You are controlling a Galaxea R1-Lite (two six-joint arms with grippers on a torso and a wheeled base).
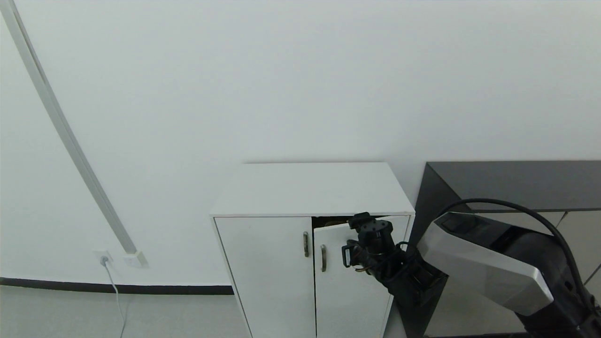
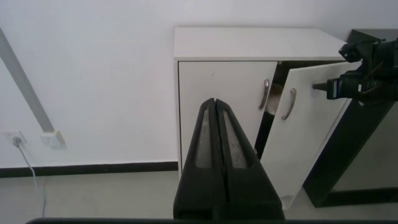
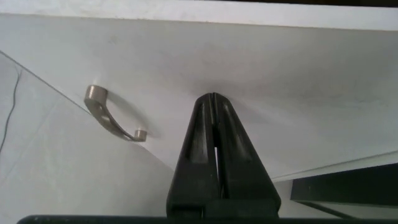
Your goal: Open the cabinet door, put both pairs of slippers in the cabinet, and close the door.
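The white cabinet (image 1: 310, 188) stands against the wall, and its right door (image 1: 347, 291) is seen swung partly outward, so that a dark gap is left along its top and inner edge. The left door (image 1: 263, 267) is shut. A curved metal handle is mounted near the inner edge of each: the left handle (image 1: 305, 244) and the right handle (image 1: 323, 258) are set just beside each other. Through the gap, in the left wrist view, a tan shape (image 2: 272, 107) is glimpsed inside; what it is cannot be told.

The right gripper (image 3: 212, 98) is held at the outer face of the right door, near its upper edge and beside the handle. Its fingers are pressed together with only a thin slit between them, nothing is gripped, and the tips appear to meet the door's face.

The left gripper (image 2: 215, 102) is held well apart from the cabinet, pointed toward its front. Its fingers are closed flat against each other and nothing is held.

A dark cabinet (image 1: 516, 183) stands just to the right of the white one. On the wall to the left, a slanting conduit (image 1: 61, 126) is run down to a socket (image 1: 104, 258), from which a cable (image 1: 115, 291) hangs to the floor (image 1: 70, 314).
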